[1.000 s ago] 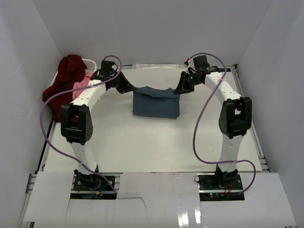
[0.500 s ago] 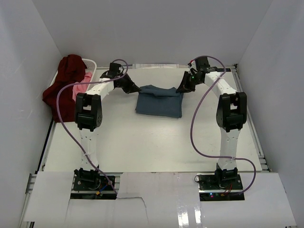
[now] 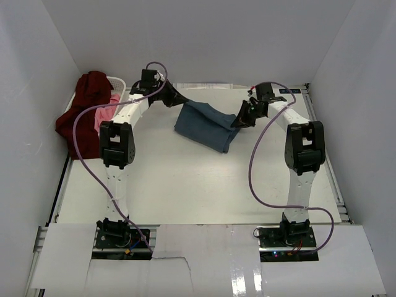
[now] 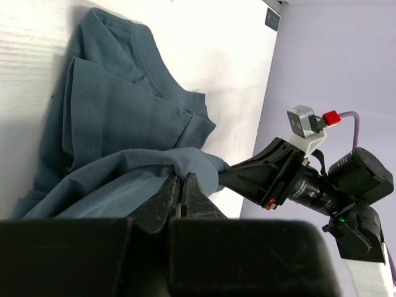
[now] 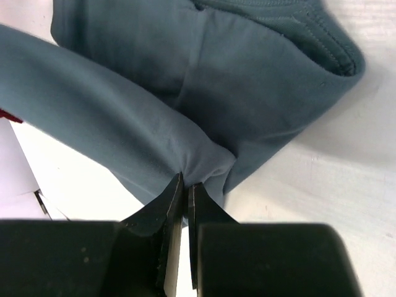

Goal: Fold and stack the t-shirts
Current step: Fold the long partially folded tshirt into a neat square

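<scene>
Two robot arms hold a dusty teal-blue t-shirt in the upper centre of the overhead frame, one edge raised taut between the claws and the rest lying folded on the white table. The left gripper, at the shirt's upper left, has its fingers pressed together on a fold of the cloth. The right gripper, at the shirt's right edge, pinches another fold the same way, its jaws all but touching in the wrist view. In the upper left corner a dark maroon t-shirt drapes over the rim of a white laundry basket, with a pink t-shirt bunched beside it. The left arm crosses just in front of the pink cloth, hiding part of it. Purple cables loop from each arm, well apart from the held shirt. The lower part of each wrist view is blocked by that gripper's own black body.
</scene>
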Available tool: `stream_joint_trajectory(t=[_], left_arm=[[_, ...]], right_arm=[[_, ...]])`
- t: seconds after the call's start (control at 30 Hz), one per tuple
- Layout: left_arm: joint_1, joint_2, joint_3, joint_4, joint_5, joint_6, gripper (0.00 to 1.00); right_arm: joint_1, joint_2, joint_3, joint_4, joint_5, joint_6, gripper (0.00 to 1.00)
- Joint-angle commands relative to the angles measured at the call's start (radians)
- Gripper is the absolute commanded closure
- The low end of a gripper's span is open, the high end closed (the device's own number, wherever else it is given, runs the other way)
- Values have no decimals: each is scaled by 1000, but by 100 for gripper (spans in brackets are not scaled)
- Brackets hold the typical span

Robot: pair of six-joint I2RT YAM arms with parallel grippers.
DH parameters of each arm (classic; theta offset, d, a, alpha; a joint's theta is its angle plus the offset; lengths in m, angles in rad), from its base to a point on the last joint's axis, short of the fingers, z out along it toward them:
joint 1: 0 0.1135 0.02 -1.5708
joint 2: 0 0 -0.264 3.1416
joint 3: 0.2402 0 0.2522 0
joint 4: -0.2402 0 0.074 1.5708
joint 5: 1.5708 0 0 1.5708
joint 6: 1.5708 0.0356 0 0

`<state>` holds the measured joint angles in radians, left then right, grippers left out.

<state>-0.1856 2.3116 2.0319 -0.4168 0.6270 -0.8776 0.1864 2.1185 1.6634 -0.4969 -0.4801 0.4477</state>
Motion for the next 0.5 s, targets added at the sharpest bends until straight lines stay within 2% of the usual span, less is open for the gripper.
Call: stream_joint_trajectory(t=[0.0,0.47], left_arm=[[6,29,47,55,65,-21,94],[-11,91,111,85,120,-37,93]], right_arm=[[-5,-95,-36,61,38,17,92],[-5,-95,-19,63,98,25,92]])
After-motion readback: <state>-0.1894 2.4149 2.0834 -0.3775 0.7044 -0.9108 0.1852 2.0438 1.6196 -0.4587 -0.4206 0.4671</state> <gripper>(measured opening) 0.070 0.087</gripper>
